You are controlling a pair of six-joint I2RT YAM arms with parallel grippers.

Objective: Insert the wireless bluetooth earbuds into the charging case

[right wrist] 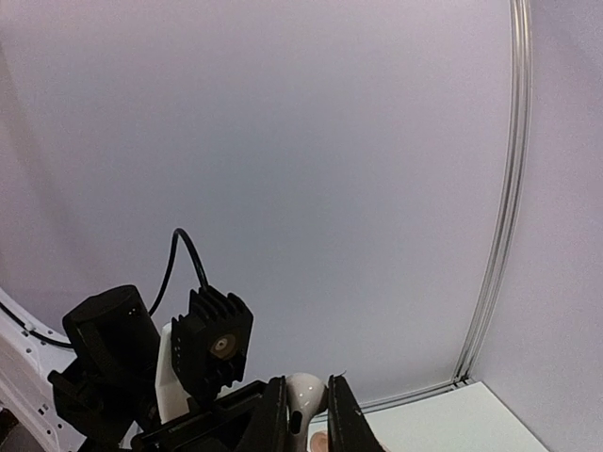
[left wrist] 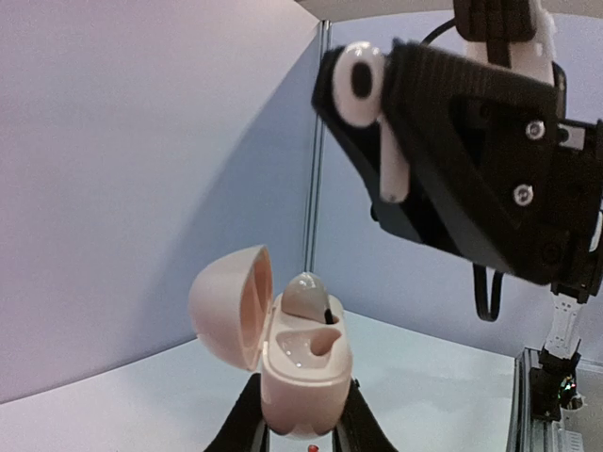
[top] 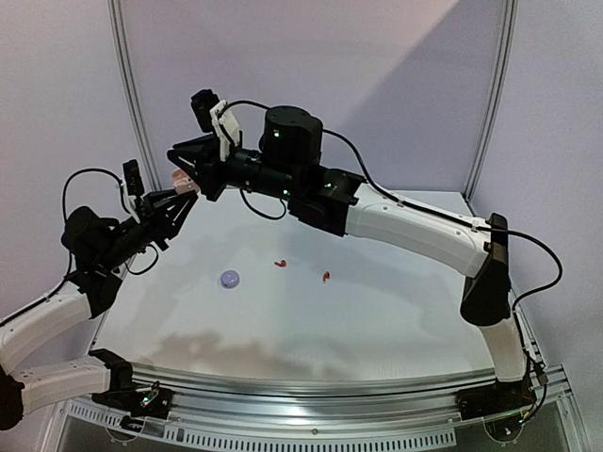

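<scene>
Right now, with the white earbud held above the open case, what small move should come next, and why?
Probably ease the right gripper down, steering the white earbud stem-first toward the empty socket. The left gripper holds the open case, the other socket is filled, and the earbud hangs above it.

White table [top: 377,320]; lilac wall panels [top: 377,75]; metal corner posts [top: 130,85].

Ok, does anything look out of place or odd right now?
Nothing damaged. Two red earbuds lie loose and apart on the table, near a small lilac round item. The pink case, lid open, in the left pincer has one slot filled; the right pincer holds a white earbud close to it.
</scene>
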